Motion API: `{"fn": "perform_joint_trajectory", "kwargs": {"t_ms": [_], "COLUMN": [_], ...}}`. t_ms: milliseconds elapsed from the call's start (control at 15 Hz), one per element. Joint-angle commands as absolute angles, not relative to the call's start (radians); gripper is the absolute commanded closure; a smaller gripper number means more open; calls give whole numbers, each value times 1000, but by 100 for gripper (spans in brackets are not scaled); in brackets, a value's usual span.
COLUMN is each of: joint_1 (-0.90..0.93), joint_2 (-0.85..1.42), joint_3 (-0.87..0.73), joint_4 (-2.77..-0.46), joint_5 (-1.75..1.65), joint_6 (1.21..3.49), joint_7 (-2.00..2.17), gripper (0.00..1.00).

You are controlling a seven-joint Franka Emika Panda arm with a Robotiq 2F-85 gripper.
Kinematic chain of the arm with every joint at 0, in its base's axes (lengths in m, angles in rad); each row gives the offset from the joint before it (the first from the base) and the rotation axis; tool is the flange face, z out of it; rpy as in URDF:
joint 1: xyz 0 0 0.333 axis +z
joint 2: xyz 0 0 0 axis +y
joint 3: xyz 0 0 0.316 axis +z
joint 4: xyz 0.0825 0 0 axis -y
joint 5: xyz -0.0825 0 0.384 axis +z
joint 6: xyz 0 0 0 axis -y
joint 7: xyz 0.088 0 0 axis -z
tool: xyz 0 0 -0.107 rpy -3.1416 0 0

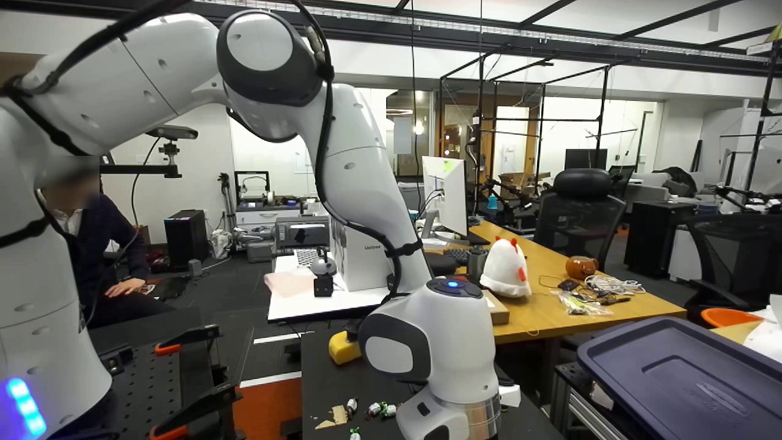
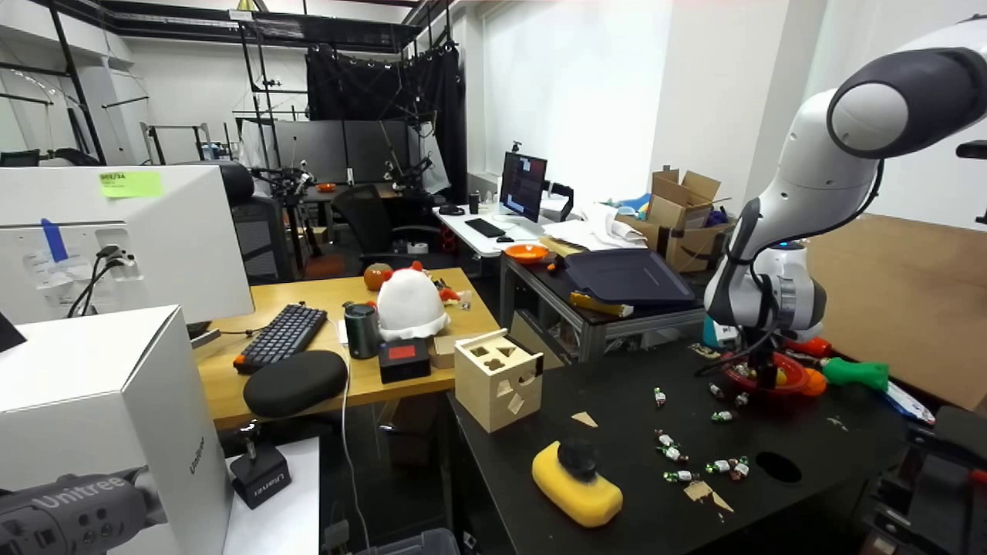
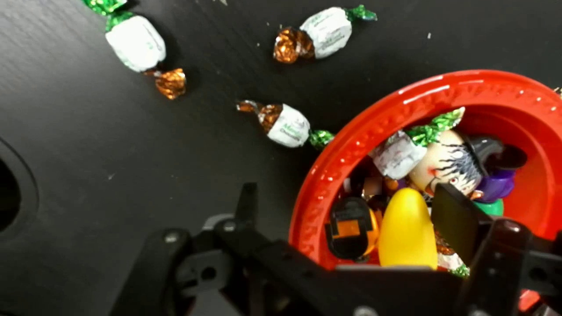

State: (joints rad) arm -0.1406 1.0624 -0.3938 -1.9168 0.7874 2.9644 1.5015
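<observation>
In the wrist view my gripper (image 3: 347,186) is open, its fingers spread wide over the left part of a red bowl (image 3: 478,83). One finger (image 3: 248,204) hangs outside the rim above the black table, the other (image 3: 456,219) over the bowl's contents. Between them, a smooth yellow egg-shaped object (image 3: 408,232) and a black-and-orange item (image 3: 351,230) lie in the bowl. Beside these are a wrapped candy (image 3: 399,156) and a toy figure with a painted face (image 3: 456,162). Nothing is gripped. An exterior view shows the arm reaching down to the bowl (image 2: 786,388); fingertip contact is unclear there.
Wrapped candies (image 3: 287,127) are scattered on the table, which has a round hole (image 2: 779,466). An orange ball (image 2: 813,383) and a green-handled tool (image 2: 856,375) sit beside the bowl. Farther off stand a wooden shape box (image 2: 497,381) and a yellow block-like object (image 2: 574,493).
</observation>
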Motion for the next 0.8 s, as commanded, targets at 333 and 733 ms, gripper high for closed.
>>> {"fn": "perform_joint_trajectory", "kwargs": {"t_ms": [333,733], "joint_1": [-127,-114], "joint_2": [1052,1052], "joint_3": [-406,-416], "joint_4": [-1922,-1931], "joint_5": [701,662], "joint_6": [2881,2899], "joint_7": [1561,1585], "gripper": [2,56]}}
